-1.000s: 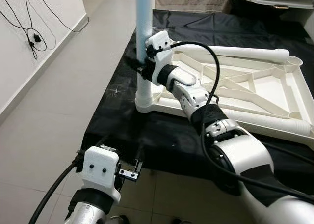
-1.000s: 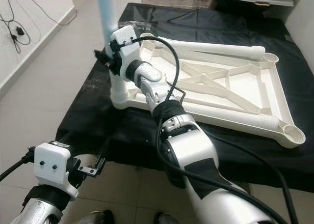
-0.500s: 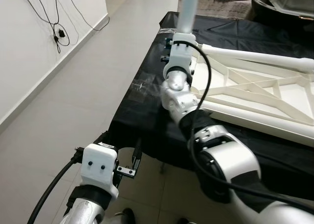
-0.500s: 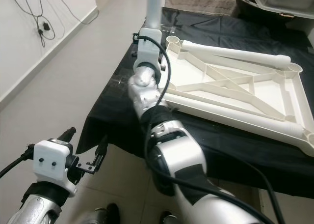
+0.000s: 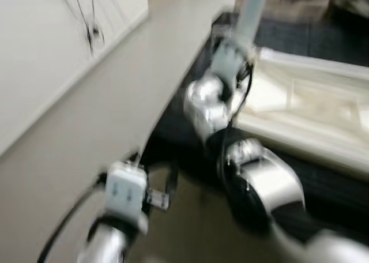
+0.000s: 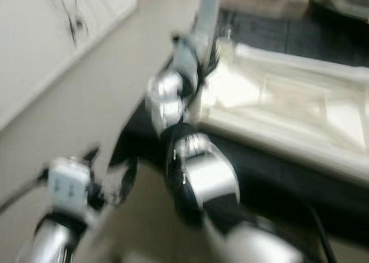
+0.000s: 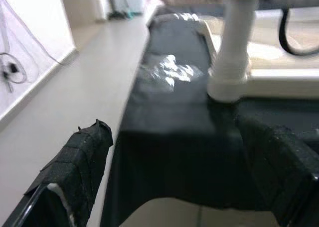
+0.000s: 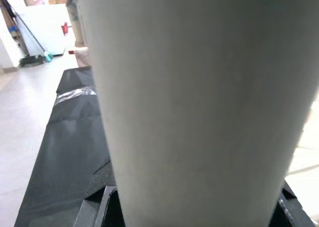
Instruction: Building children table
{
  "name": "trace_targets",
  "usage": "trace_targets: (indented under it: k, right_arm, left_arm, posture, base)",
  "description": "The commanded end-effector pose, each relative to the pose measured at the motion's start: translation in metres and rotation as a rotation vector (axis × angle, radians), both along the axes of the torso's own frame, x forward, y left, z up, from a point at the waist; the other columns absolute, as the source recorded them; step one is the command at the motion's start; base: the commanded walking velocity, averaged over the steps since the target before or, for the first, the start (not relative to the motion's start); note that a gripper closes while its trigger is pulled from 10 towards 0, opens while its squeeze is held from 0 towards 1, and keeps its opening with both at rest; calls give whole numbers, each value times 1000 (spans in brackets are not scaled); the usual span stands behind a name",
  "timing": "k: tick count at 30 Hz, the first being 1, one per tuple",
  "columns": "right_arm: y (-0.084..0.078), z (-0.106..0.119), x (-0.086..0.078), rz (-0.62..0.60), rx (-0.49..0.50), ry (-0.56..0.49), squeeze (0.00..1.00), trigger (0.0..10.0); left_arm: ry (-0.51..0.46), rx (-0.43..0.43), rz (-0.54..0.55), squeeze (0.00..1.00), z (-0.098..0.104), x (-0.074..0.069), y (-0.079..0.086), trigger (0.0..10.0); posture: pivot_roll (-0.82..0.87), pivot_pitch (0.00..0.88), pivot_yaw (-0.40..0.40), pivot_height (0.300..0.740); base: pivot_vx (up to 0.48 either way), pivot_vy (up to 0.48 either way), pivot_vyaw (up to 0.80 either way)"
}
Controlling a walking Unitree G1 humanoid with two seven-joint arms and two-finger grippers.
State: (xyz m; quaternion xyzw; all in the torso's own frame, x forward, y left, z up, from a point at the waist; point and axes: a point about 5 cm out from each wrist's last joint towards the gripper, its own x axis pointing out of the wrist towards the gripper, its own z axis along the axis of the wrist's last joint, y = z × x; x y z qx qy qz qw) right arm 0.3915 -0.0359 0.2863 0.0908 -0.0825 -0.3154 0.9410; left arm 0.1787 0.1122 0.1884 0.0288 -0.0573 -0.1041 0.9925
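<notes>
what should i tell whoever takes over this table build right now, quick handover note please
Right gripper: at the upright white leg, which fills its wrist view; grip looks closed on it, head views blurred.
Left gripper: open, empty, low beside the black-covered bench.
Tabletop: upside down on the bench, the leg standing in its near left corner socket.
Done: one leg stands in place.
Left: confirm that leg is seated, then check the other corners, unreadable in the blur.

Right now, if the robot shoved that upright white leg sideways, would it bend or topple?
The leg looks like a stiff plastic tube, so it would probably not bend. Its foot sits in a corner socket of the flat tabletop, so toppling seems unlikely. The right gripper is at it too.
</notes>
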Motion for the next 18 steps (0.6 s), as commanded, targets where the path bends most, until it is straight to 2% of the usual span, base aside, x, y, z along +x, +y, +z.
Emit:
trace_targets:
  k: [1, 10, 11, 12, 13, 18]
  right_arm:
    - [-5, -55, -1, -9, 134, 239, 0, 10000]
    - [-3, -55, -1, 10, 136, 233, 0, 10000]
    - [-2, -55, -1, 12, 135, 231, 839, 10000]
    - [-2, -55, -1, 12, 135, 231, 839, 10000]
    - [-2, -54, -1, 17, 133, 229, 1000, 10000]
    - [-1, -54, -1, 30, 136, 228, 1000, 10000]
  left_arm:
    - [22, -2, -9, 0, -4, -1, -2, 10000]
    - [19, -4, -15, 0, -5, 2, -3, 10000]
    - [18, -3, -16, 0, -5, 3, -3, 10000]
    - [18, -3, -16, 0, -5, 3, -3, 10000]
    - [16, -4, -17, 0, -5, 3, -4, 10000]
    - [15, -5, -18, 0, -5, 4, -4, 10000]
  posture:
    - [129, 221, -53, 740]
    - [127, 211, -48, 740]
    - [125, 209, -45, 740]
    - [125, 209, -45, 740]
    - [125, 209, -45, 740]
    - [124, 206, -46, 740]
  base:
    - [0, 0, 0]
    - [0, 0, 0]
    - [0, 0, 0]
    - [0, 0, 0]
    - [0, 0, 0]
    - [0, 0, 0]
